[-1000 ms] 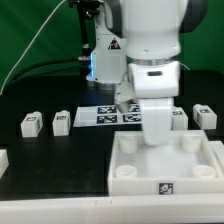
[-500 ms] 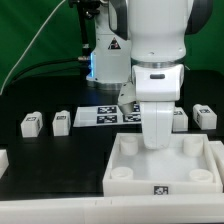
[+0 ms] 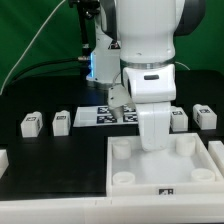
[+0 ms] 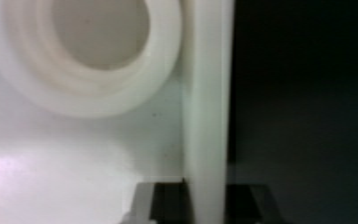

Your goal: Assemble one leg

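Three white legs with marker tags lie on the black table: two at the exterior view's left (image 3: 31, 124) (image 3: 61, 121) and one at the right (image 3: 205, 115). A fourth leg (image 3: 179, 117) is partly hidden behind the arm. My gripper (image 3: 155, 138) points straight down at the back wall of the large white tray part (image 3: 128, 187). In the wrist view my gripper (image 4: 194, 203) has a dark finger (image 4: 165, 205) on each side of the tray's thin wall (image 4: 208, 100) and is shut on it. A round corner socket (image 4: 87, 45) lies beside the wall.
The marker board (image 3: 100, 116) lies behind the tray, under the arm. A white piece (image 3: 3, 160) sits at the exterior view's left edge. The robot base and cables stand at the back in front of a green backdrop.
My gripper and the tray part have shifted together toward the exterior view's left and a little nearer the camera. The legs have not moved.
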Controlling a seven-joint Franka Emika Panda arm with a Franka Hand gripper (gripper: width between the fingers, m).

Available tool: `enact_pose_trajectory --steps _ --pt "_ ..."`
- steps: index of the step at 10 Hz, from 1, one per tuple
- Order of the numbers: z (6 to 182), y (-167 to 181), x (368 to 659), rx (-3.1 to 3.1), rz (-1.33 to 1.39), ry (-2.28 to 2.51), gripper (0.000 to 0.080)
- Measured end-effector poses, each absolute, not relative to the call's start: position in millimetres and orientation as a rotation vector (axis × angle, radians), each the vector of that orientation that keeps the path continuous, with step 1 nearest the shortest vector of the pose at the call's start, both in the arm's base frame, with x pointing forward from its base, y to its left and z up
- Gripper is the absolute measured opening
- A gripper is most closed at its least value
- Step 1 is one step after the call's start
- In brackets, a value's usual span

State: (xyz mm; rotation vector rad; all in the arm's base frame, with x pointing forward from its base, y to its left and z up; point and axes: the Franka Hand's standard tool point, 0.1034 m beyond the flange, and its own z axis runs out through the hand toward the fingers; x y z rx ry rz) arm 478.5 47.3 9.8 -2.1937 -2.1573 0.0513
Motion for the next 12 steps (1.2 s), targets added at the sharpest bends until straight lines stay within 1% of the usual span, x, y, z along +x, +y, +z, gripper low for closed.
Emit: enact_pose_trajectory --steps 1,2,5,7,12 --pt "10.0 47.6 488.5 -2.2 0.039 -2.159 0.007" --pt "9.6 47.8 489.6 -2.196 0.051 -2.155 0.007" --pt "9.8 48.7 489.6 -2.198 0.057 -2.149 0.007" --pt "9.7 59.5 487.7 -2.221 0.051 -2.123 0.007" --pt "8.2 52.9 485.3 -2.238 0.053 -2.104 0.007"
